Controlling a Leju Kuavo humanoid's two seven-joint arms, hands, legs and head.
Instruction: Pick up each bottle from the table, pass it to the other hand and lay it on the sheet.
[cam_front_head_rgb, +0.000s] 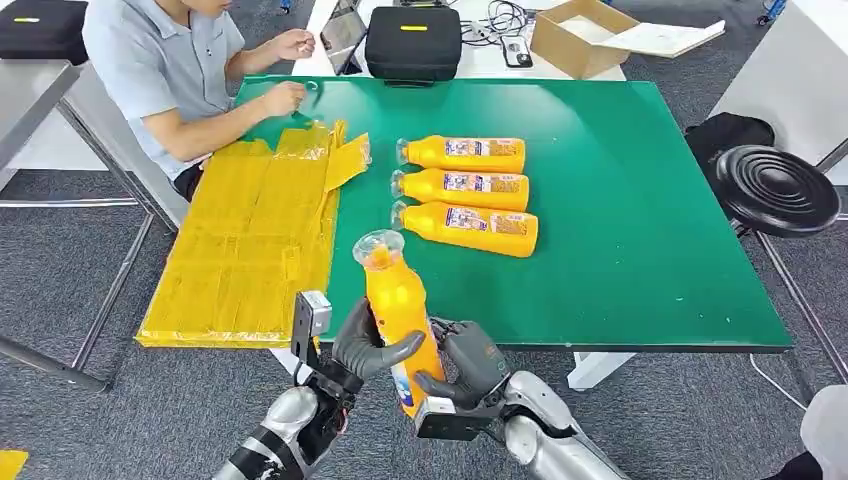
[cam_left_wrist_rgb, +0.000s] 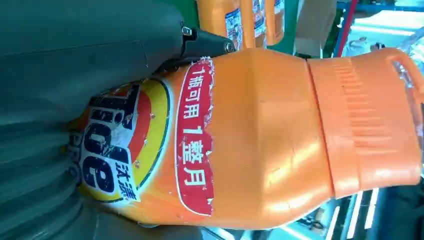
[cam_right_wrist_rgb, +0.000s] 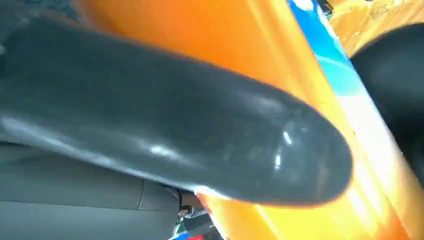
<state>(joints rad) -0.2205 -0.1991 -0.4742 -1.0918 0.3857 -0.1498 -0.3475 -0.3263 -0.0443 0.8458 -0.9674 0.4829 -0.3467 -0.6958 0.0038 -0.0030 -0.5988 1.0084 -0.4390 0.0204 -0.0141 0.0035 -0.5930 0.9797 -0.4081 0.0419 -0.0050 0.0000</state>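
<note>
The bottle (cam_left_wrist_rgb: 260, 145) in the robot's grasp is orange, and up close from the left wrist its label reads well: a red strip with white Chinese characters, "1瓶可用1整月", beside a yellow and red roundel carrying large dark letters that look like "Tide", though part of the word is hidden behind the hand. The ribbed orange cap end points away from that wrist.

From the head view, the bottle (cam_front_head_rgb: 397, 318) stands nearly upright just in front of the near edge of the green counter (cam_front_head_rgb: 640, 250), its clear cap uppermost. Both hands are on it at once. The left hand (cam_front_head_rgb: 372, 345) wraps its dark fingers around the middle of the body from the left side, and the right hand (cam_front_head_rgb: 462, 368) clasps the lower part from the right, its thumb pressed across the orange plastic in the right wrist view (cam_right_wrist_rgb: 190, 130). A blue band of label shows past that thumb there, too blurred to read.

Three more bottles (cam_front_head_rgb: 468, 189) lie on their sides in a neat row on the counter, well beyond the hands, labels up, caps pointing left. The yellow sheet (cam_front_head_rgb: 255, 235) lies flat to the left of them, covering the counter's left edge. A person (cam_front_head_rgb: 170, 70) sits at the far left corner, hands near the sheet's top.
</note>
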